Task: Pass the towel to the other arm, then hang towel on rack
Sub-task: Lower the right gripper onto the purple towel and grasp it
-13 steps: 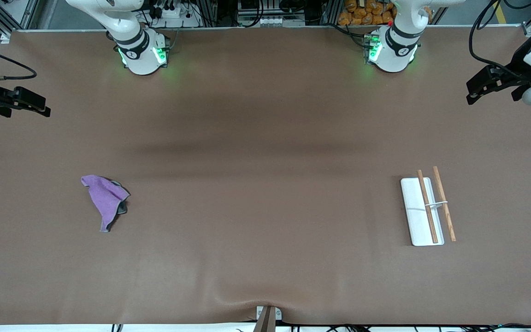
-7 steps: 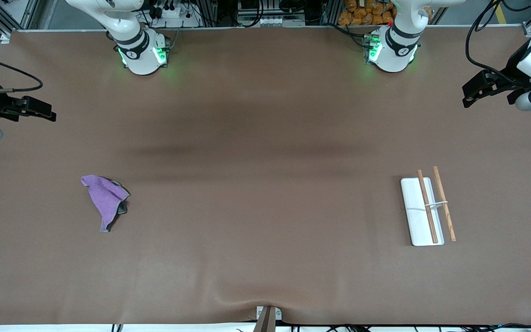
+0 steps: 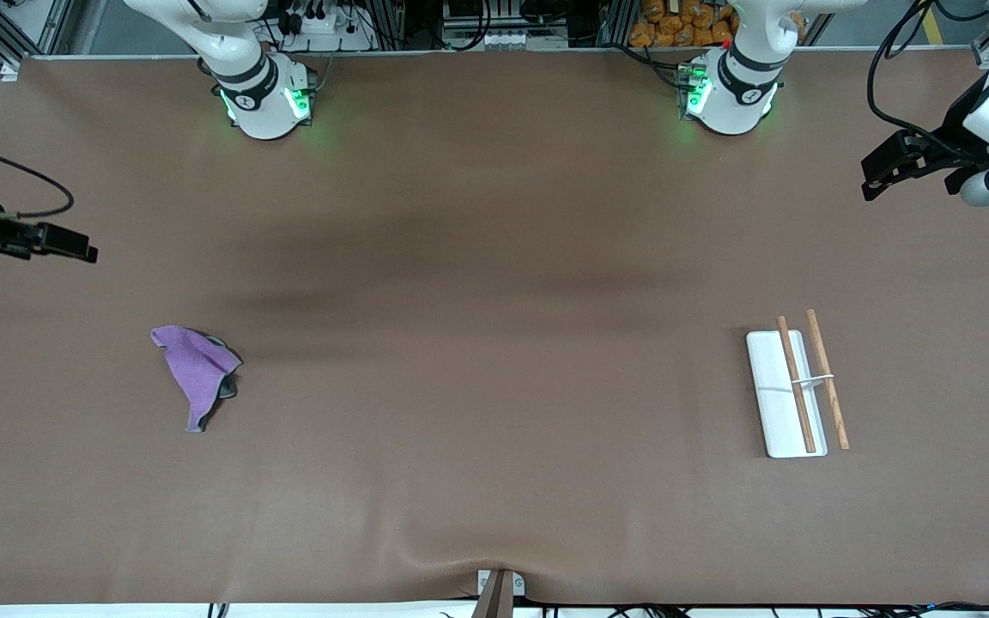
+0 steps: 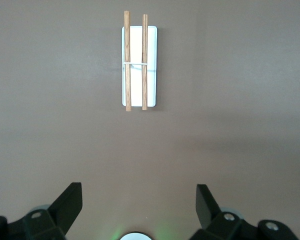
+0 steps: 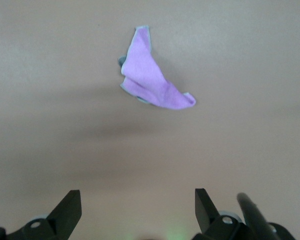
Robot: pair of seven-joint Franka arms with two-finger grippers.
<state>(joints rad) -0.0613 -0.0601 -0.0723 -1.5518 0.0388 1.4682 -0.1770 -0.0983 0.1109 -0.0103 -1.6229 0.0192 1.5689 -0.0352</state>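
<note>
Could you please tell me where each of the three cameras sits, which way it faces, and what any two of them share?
Front view: high across the table, facing both arm bases; shows the towel, the rack, the right gripper and the left gripper at the table's ends.
Left wrist view: on the left arm's wrist, looking down on the rack; its open fingers show.
Right wrist view: on the right arm's wrist, looking down on the towel; its open fingers show.
Shared: the front view shares the rack with the left wrist view, the towel with the right.
</note>
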